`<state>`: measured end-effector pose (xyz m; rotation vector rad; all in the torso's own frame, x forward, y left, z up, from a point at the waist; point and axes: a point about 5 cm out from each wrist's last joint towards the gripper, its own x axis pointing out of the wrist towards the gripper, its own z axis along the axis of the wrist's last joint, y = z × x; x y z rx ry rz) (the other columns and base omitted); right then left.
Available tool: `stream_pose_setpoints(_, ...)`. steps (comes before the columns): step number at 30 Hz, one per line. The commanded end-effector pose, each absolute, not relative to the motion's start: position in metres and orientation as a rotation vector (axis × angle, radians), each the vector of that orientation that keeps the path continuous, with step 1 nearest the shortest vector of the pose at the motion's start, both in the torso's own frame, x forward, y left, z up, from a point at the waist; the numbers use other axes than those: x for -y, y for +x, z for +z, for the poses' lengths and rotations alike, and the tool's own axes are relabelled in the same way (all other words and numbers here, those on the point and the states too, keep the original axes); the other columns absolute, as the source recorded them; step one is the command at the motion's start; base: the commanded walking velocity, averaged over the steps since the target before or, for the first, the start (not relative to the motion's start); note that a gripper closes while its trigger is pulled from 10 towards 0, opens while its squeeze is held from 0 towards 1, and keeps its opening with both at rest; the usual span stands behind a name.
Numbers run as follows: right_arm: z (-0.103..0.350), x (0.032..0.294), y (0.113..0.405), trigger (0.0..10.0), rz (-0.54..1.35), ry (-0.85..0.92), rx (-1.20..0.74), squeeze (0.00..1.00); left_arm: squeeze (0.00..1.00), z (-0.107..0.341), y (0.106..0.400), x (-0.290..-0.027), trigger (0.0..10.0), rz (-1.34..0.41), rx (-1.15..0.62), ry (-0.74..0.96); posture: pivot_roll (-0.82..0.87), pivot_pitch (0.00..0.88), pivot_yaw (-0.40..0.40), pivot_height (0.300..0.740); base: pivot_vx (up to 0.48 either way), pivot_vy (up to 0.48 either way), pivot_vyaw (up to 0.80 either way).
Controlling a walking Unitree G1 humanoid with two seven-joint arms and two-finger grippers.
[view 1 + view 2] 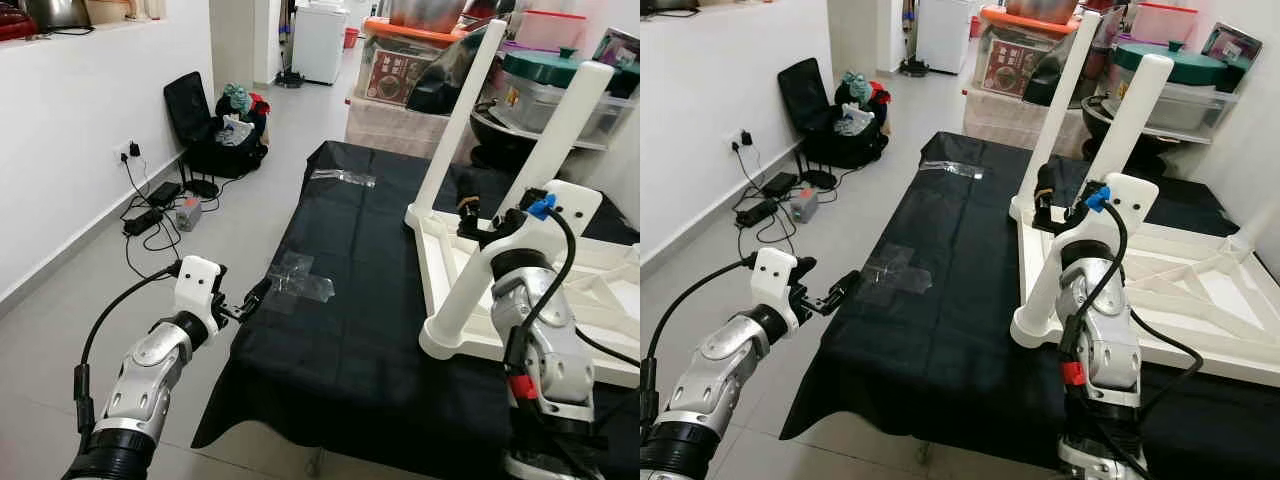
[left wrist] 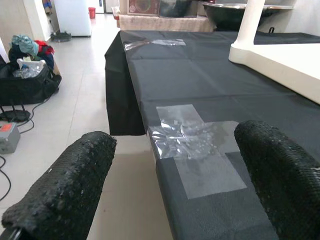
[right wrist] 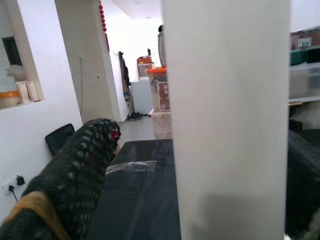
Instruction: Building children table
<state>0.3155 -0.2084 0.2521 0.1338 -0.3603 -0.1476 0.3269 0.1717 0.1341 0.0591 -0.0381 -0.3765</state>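
**Upturned white table on black cloth; right gripper at a leg**

Children's table point(image 1: 1200, 300), white plastic, lies upside down on the black cloth point(image 1: 350, 330) covering the work surface. 2 legs stand upright on its near-left side: one leg point(image 1: 1065, 110) further back, another leg point(image 1: 1080, 220) nearer the robot, its base socket at the frame corner.

Right gripper point(image 1: 1048, 200): raised beside the upturned frame, at the nearer leg. Right wrist view: white leg point(image 3: 227, 120) stands between the 2 black fingers point(image 3: 80, 170); contact with the pads cannot be told.

Left gripper point(image 1: 248, 300): at the cloth's left edge, fingers spread wide, holding nothing. Left wrist view: clear tape patch point(image 2: 195, 145) on the cloth lies ahead between the fingers.

Second tape strip point(image 1: 343, 177) near the cloth's far end. Floor on the left: black bag point(image 1: 225, 140), cables, power strip point(image 1: 145, 220). Storage boxes point(image 1: 400, 60) behind the table.
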Motion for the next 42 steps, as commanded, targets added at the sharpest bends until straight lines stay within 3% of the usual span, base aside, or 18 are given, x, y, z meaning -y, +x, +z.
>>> stream_pose_setpoints(1,0.255,0.210,0.313,10.0,-0.149,0.092,0.384,1.00,0.00,0.135,0.329,-0.167,10.0,-0.386,0.040,0.067,0.06,0.000,-0.119,0.740,0.000,0.000,0.00)
stream_pose_setpoints(9,0.259,0.219,0.318,10.0,-0.242,-0.041,0.384,1.00,0.00,0.135,0.330,-0.167,10.0,-0.386,0.041,0.068,0.06,0.000,-0.118,0.740,0.000,0.000,0.00)
stream_pose_setpoints(10,0.258,0.220,0.319,10.0,-0.254,-0.058,0.376,0.92,0.00,0.135,0.330,-0.167,10.0,-0.386,0.040,0.069,0.06,0.000,-0.118,0.740,0.000,0.000,0.00)
stream_pose_setpoints(12,0.257,0.222,0.319,10.0,-0.262,-0.067,0.370,0.92,0.00,0.135,0.330,-0.167,10.0,-0.386,0.040,0.069,0.06,0.000,-0.118,0.740,0.000,0.000,0.00)
stream_pose_setpoints(13,0.257,0.223,0.320,10.0,-0.269,-0.083,0.366,0.00,0.00,0.135,0.330,-0.167,10.0,-0.386,0.040,0.069,0.06,0.000,-0.119,0.740,0.000,0.000,0.00)
stream_pose_setpoints(20,0.246,0.219,0.323,10.0,-0.256,-0.176,0.308,0.00,0.00,0.134,0.329,-0.167,10.0,-0.381,0.041,0.068,0.06,0.000,-0.122,0.740,0.000,0.000,0.00)
stream_pose_setpoints(26,0.236,0.213,0.325,10.0,-0.219,-0.118,0.256,0.00,0.00,0.133,0.328,-0.168,10.0,-0.379,0.039,0.070,0.06,0.000,-0.122,0.740,0.000,0.000,0.00)
stream_pose_setpoints(29,0.217,0.198,0.325,10.0,-0.140,-0.098,0.181,0.00,0.00,0.133,0.329,-0.167,10.0,-0.378,0.038,0.070,0.06,0.000,-0.126,0.740,0.000,0.000,0.00)
stream_pose_setpoints(42,0.201,0.213,0.329,10.0,-0.208,-0.247,0.131,0.00,0.00,0.132,0.329,-0.168,10.0,-0.374,0.034,0.072,0.06,0.000,-0.127,0.740,0.000,0.000,0.00)
